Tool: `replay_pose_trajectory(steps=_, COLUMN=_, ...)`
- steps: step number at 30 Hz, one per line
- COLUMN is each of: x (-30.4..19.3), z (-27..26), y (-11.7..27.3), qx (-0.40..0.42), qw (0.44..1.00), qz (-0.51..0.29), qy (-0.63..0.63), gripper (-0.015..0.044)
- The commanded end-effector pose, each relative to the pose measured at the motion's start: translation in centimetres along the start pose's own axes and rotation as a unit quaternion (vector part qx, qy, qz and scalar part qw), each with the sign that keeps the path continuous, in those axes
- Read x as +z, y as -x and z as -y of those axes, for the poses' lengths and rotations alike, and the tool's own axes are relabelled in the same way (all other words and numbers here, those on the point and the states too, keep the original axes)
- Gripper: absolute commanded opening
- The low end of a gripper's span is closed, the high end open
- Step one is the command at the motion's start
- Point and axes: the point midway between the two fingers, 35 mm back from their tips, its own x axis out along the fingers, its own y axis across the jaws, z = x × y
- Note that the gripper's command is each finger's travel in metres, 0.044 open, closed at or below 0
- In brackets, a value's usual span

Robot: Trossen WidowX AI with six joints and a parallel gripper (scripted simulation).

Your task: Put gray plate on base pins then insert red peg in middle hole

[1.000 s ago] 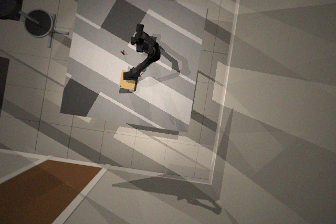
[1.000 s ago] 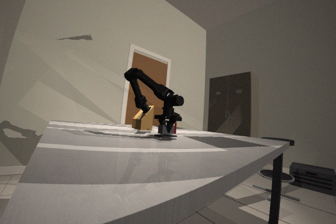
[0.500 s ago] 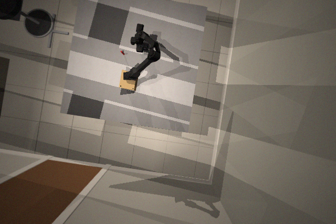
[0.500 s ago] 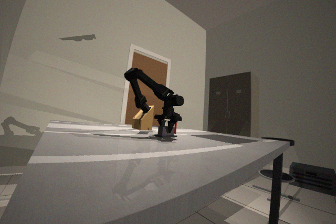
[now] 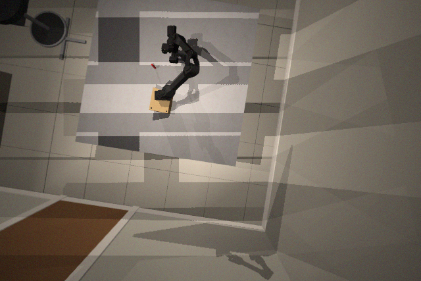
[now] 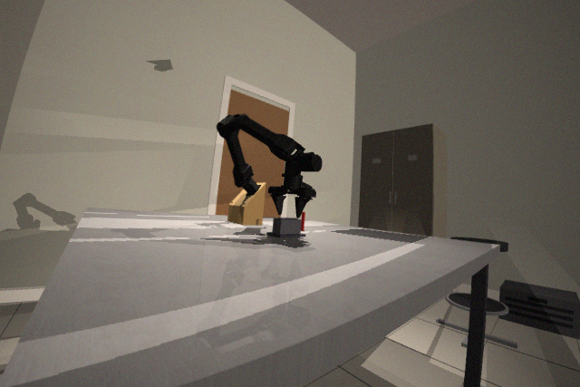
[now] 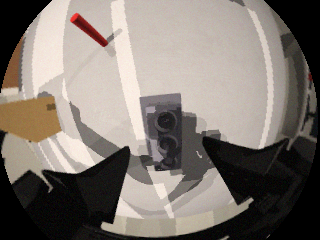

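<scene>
While the gray plate [image 6: 286, 227] [image 7: 175, 107] sits below — nothing gripped — the tool [image 6: 289, 215] [image 7: 167, 146] hangs wide open; red peg [image 5: 153, 66] [image 6: 303, 221] [image 7: 90, 31] upright nearby, on the counter [image 5: 112, 97] [image 6: 234, 279] [image 7: 210, 60].

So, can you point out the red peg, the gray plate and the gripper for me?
Red peg [image 5: 153, 66] [image 6: 303, 221] [image 7: 89, 30]: top, exterior and wrist views, on its shaft.
Gray plate [image 6: 286, 227] [image 7: 175, 107]: exterior view, side face; wrist view, upper face.
Gripper [image 6: 289, 215] [image 7: 167, 146]: exterior and wrist views, midway between its fingertips.

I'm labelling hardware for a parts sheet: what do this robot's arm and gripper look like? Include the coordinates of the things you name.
The arm [image 5: 178, 82] [image 6: 236, 150] is black all over, with chunky joints and slimmer angular links. Its gripper [image 6: 290, 214] [image 7: 167, 146] is black too, with two wedge-shaped fingers tapering to narrow tips. No cable or marking is discernible.
</scene>
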Motion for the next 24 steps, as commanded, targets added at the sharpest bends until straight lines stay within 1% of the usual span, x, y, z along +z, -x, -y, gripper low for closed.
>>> replay_pose_trajectory(steps=1, x=-0.2, z=-0.1, y=7.0, qx=-0.011, qw=1.000, qz=-0.001, qy=-0.003, gripper=0.0440)
replay_pose_trajectory(steps=3, x=0.1, z=-0.1, y=7.6, qx=-0.011, qw=1.000, qz=-0.001, qy=-0.003, gripper=0.0440)
replay_pose_trajectory(steps=10, x=0.2, z=0.0, y=7.6, qx=-0.011, qw=1.000, qz=-0.002, qy=-0.003, gripper=0.0440)
replay_pose_trajectory(steps=12, x=0.6, z=-0.1, y=7.6, qx=-0.011, qw=0.999, qz=0.000, qy=-0.031, gripper=0.0440)
replay_pose_trajectory(steps=15, x=2.5, z=-0.4, y=7.7, qx=-0.012, qw=0.989, qz=0.005, qy=-0.148, gripper=0.0440)
replay_pose_trajectory(steps=18, x=4.4, z=-0.9, y=7.8, qx=-0.011, qw=0.963, qz=0.010, qy=-0.270, gripper=0.0440)
replay_pose_trajectory(steps=21, x=6.3, z=-1.6, y=7.9, qx=-0.009, qw=0.922, qz=0.014, qy=-0.387, gripper=0.0440)
replay_pose_trajectory(steps=24, x=8.1, z=-2.4, y=7.9, qx=-0.007, qw=0.869, qz=0.018, qy=-0.495, gripper=0.0440)
